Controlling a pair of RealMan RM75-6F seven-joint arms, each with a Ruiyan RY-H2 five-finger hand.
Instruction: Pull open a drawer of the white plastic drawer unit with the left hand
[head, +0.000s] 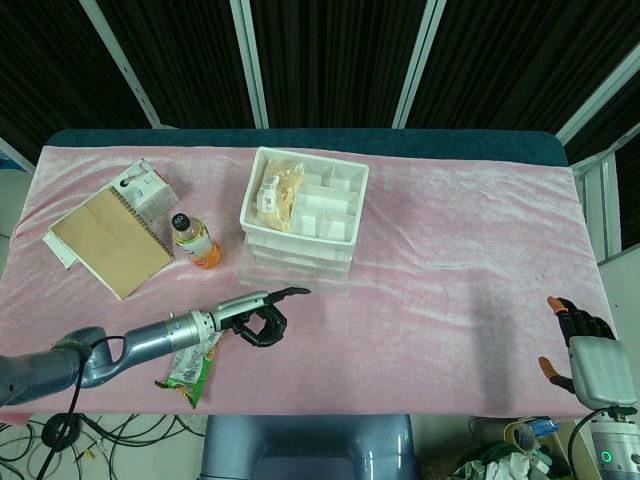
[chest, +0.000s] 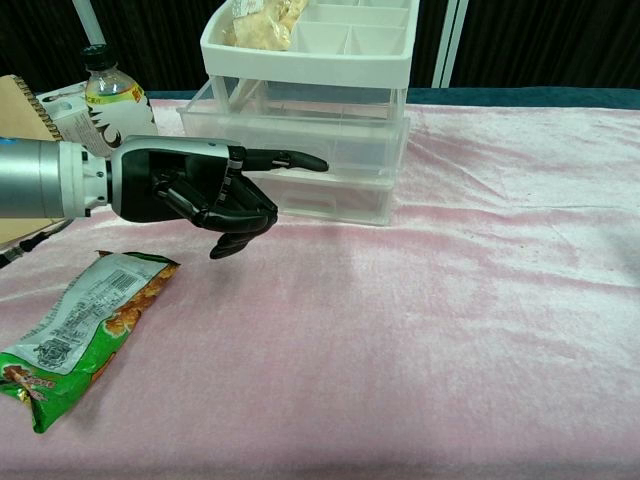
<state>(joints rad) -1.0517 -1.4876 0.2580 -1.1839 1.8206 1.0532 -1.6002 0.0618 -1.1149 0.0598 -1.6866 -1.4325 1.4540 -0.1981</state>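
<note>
The white plastic drawer unit (head: 303, 216) stands at the middle back of the pink table, its top tray (chest: 310, 55) holding a snack bag and dividers. Its upper clear drawer (chest: 300, 135) sticks out toward me past the frame. My left hand (chest: 200, 190) is right in front of it, one finger stretched out across the drawer's front face, the others curled in. From above, the left hand (head: 255, 318) lies just below the protruding drawer (head: 295, 275). My right hand (head: 585, 345) rests far off at the lower right corner, fingers apart, holding nothing.
An orange drink bottle (head: 195, 240) stands left of the unit, with a brown notebook (head: 108, 240) and a small box (head: 145, 188) further left. A green snack packet (chest: 80, 325) lies under my left forearm near the table's front edge.
</note>
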